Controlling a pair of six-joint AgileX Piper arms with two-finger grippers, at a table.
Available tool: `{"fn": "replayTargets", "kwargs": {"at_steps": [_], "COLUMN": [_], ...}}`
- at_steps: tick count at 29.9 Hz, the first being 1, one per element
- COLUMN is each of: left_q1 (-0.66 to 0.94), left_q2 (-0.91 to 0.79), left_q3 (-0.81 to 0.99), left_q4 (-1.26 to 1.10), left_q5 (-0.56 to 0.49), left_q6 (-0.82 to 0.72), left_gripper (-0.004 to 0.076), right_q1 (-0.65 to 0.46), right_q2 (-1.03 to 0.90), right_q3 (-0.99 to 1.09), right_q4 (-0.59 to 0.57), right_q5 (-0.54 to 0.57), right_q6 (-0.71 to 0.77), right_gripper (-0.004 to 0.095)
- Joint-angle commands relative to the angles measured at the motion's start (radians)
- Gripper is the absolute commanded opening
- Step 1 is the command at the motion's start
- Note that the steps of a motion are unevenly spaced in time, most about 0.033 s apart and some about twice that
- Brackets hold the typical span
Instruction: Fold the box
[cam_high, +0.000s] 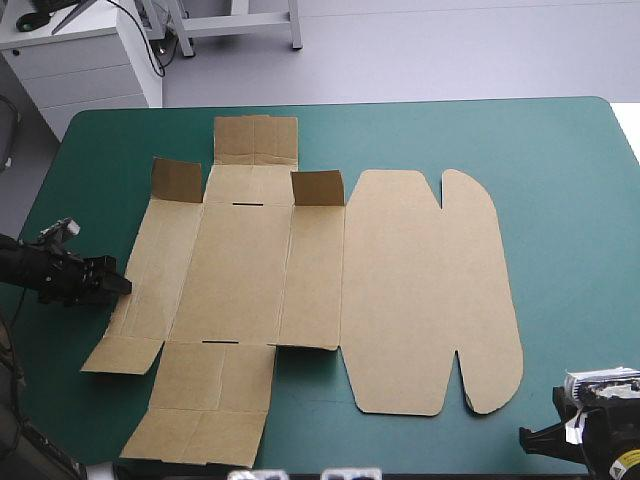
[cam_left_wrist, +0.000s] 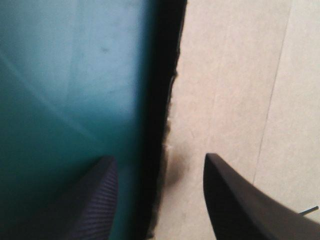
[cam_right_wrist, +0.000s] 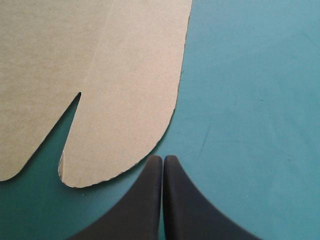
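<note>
Right gripper (cam_right_wrist: 163, 157) hung clenched over the teal-green cover (cam_high: 570, 200), just beside the brown box's (cam_high: 400, 290) near rounded corner. Left gripper (cam_left_wrist: 157, 159) stood released, straddling the flat box's left edge. Beyond, small far flaps (cam_high: 317, 187) stood raised.

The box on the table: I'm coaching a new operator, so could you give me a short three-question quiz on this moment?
1. True or false: the right gripper is clamped on the box.
2. Pick one. The left gripper is: A) shut beside the box; B) open, astride the box's left edge; C) shut on the box.
3. Fill the gap: the rounded flap lies just ahead of the ___ gripper.

Key: 1 false; 2 B; 3 right.
</note>
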Motion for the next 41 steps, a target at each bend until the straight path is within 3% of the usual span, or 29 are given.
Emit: {"fn": "replayTargets", "kwargs": {"at_steps": [1, 3, 7, 8, 34, 38, 41], "left_q1": [-0.029, -0.041, -0.052, -0.054, -0.065, -0.063, -0.063], "left_q2": [-0.011, 0.000, 0.004, 0.004, 0.004, 0.004, 0.004], "left_q3": [-0.022, -0.022, -0.022, -0.022, -0.024, -0.036, -0.041], "left_q4": [-0.046, -0.043, -0.044, -0.048, -0.027, 0.051, 0.038], "left_q5": [0.085, 0.090, 0.090, 0.090, 0.064, 0.079, 0.081], "left_q6": [-0.006, -0.006, 0.010, 0.028, 0.033, 0.033, 0.033], "left_gripper": [0.0384, 0.0342, 0.0013, 0.0000, 0.0009, 0.0131, 0.0326], "right_q1": [-0.010, -0.010, -0.010, -0.010, -0.010, -0.010, -0.010], "right_q2": [0.012, 0.012, 0.012, 0.012, 0.012, 0.012, 0.012], "right_q3": [-0.025, -0.025, -0.025, -0.025, -0.025, -0.025, -0.025], "right_q4": [-0.006, -0.006, -0.006, -0.006, -0.006, -0.006, -0.006], "right_q5": [-0.055, -0.055, -0.055, -0.055, -0.055, -0.055, -0.055], "right_q6": [-0.006, -0.006, -0.006, -0.006, -0.006, -0.006, -0.006], "right_gripper": [-0.0004, -0.0004, -0.0004, -0.0004, -0.0004, -0.0004, -0.0004]}}
